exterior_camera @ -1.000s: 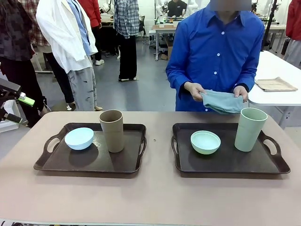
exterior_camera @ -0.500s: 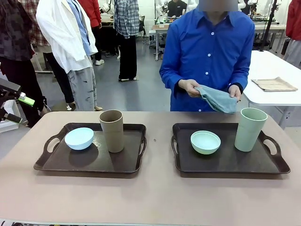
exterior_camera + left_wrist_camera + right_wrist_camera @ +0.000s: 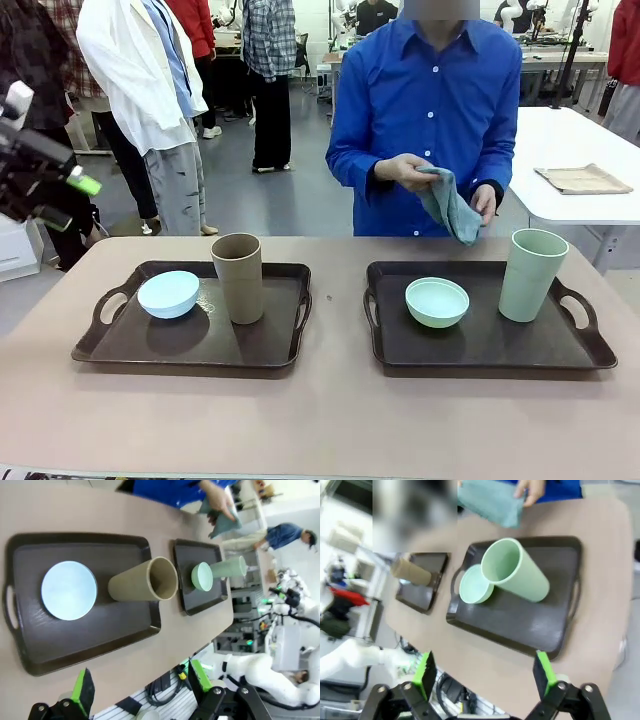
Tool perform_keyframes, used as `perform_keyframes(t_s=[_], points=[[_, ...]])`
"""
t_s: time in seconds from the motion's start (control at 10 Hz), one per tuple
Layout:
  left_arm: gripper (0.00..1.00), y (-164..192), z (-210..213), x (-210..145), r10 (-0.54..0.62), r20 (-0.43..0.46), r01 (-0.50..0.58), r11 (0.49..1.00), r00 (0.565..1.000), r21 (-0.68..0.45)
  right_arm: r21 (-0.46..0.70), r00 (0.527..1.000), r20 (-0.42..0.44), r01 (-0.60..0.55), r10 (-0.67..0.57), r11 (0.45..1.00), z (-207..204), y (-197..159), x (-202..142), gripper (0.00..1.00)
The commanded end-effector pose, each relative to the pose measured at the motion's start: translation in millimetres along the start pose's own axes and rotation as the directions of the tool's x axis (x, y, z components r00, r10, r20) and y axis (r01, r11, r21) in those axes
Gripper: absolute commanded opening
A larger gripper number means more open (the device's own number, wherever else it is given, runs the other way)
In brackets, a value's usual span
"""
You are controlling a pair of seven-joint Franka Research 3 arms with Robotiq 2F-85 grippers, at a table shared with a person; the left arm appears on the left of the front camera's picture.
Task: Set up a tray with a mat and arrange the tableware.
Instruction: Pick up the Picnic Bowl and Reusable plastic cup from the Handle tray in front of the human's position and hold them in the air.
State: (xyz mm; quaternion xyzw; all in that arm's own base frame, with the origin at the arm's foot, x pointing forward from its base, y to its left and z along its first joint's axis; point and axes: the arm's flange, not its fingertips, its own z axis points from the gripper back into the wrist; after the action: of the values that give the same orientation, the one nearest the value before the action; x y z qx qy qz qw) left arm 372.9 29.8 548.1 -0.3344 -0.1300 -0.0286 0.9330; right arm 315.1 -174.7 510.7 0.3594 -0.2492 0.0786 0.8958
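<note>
Front view showed the counter (image 3: 330,430) with a person at its far edge holding a teal cloth (image 3: 450,205) in both hands, probably the mat, bunched and folded. On the counter's left half lay the left tray (image 3: 150,345), on its right half the right tray (image 3: 480,345), neither yet lined. The tan tumbler (image 3: 238,277) and light blue bowl (image 3: 168,294) stood on the counter's left half, the pale green tumbler (image 3: 530,275) and pale green bowl (image 3: 437,302) on its right. The left gripper (image 3: 140,682) and right gripper (image 3: 484,672) hung above the counter, jaws wide and holding nothing, both rising.
</note>
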Motion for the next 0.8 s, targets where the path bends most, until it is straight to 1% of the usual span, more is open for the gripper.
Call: perform_keyframes(t_s=[0.0, 0.1, 0.2, 0.3, 0.4, 0.6, 0.7], points=[[1.00, -36, 4, 21, -0.044, -0.065, 0.051, 0.993, 0.997, 0.110, 0.028, 0.980, -0.060, -0.189, 0.190, 0.982, 7, -33, 31, 1.00], [1.00, -59, -4, 28, -0.055, -0.083, 0.068, 0.984, 0.995, 0.167, 0.050, 0.953, -0.104, -0.281, 0.285, 0.958, 10, -43, 44, 1.00], [1.00, -83, -14, 35, -0.072, -0.103, 0.091, 0.974, 0.992, 0.205, 0.102, 0.928, -0.107, -0.347, 0.357, 0.932, 10, -51, 57, 1.00], [1.00, -110, -28, 40, -0.088, -0.127, 0.118, 0.962, 0.988, 0.247, 0.170, 0.882, -0.102, -0.441, 0.461, 0.881, 9, -57, 68, 1.00], [1.00, -132, -40, 46, -0.096, -0.144, 0.134, 0.951, 0.985, 0.280, 0.230, 0.852, -0.080, -0.489, 0.517, 0.841, 6, -61, 77, 1.00], [1.00, -172, -72, 53, -0.091, -0.163, 0.142, 0.932, 0.982, 0.333, 0.357, 0.809, -0.041, -0.536, 0.586, 0.765, -8, -61, 91, 1.00], [1.00, -194, -92, 55, -0.088, -0.156, 0.138, 0.926, 0.984, 0.350, 0.389, 0.797, -0.037, -0.543, 0.602, 0.744, -20, -62, 98, 1.00]])
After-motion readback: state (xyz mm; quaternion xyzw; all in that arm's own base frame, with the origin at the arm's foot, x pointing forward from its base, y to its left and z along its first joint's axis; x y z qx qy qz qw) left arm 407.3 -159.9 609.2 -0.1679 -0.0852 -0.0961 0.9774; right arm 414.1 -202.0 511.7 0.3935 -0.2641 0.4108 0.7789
